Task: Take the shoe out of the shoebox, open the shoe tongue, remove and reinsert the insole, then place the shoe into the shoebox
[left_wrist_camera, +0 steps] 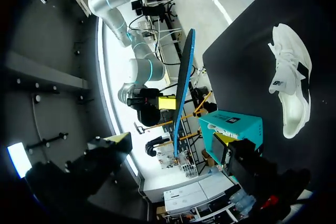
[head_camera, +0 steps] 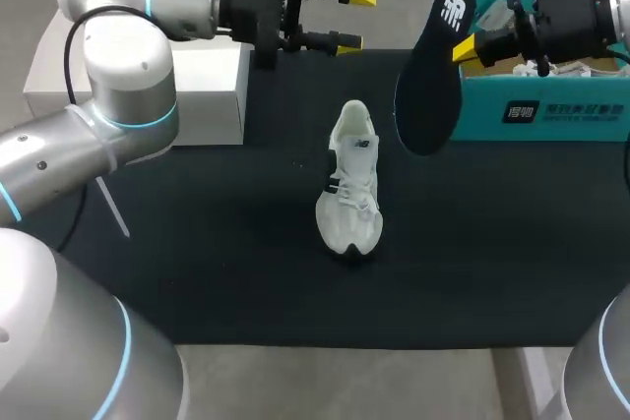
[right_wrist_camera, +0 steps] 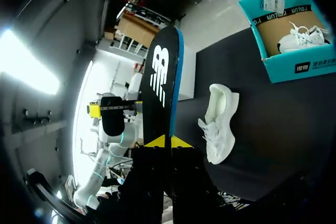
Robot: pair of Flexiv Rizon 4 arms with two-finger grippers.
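My right pincer (right_wrist_camera: pixel 164 141) gripped the black, blue-edged insole (head_camera: pixel 428 86); my left pincer (head_camera: pixel 352 18) stood wide near the white shoe (head_camera: pixel 351 179).

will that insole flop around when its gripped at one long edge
Likely semi-stiff: the insole, pinched at one long edge by the right jaws, holds its shape without drooping. Probably light, since it looks thin edge-on in the left wrist view.
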